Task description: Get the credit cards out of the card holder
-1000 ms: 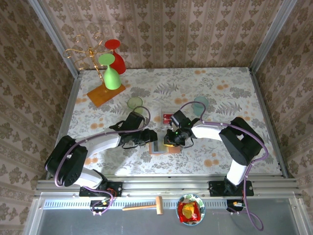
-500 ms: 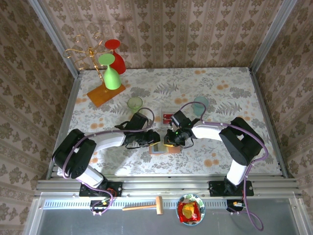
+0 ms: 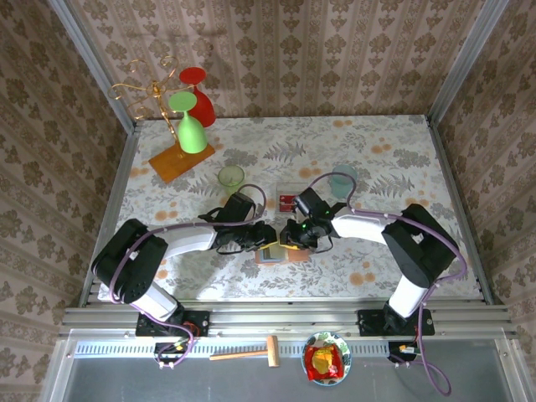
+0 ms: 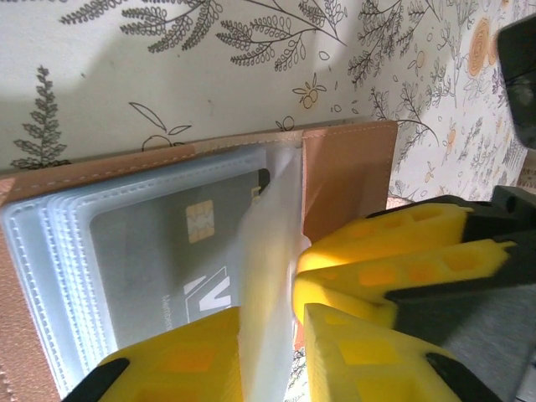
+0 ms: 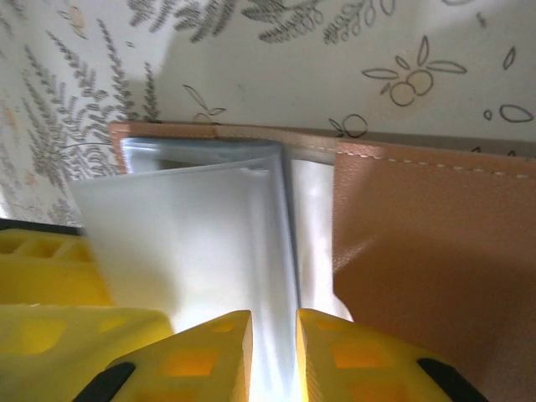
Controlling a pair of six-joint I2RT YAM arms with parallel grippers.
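Walls [image 3: 285, 50] papered in a beige and brown damask pattern close in the desk [image 3: 402, 159] at the back and on both sides. Bare metal posts [image 3: 84, 50] run up the two back corners. The desk wears a pale cloth [image 4: 167, 75] printed with grey ferns and orange flowers. A ribbed metal rail [image 3: 285, 316] runs across its near edge, with a grey ledge [image 3: 109, 373] below. The light is even, casting soft shadows on the cloth.

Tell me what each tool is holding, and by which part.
Both hold the card holder by its clear inner sleeves: the left tool and the right tool each pinch a sleeve's lifted edge.
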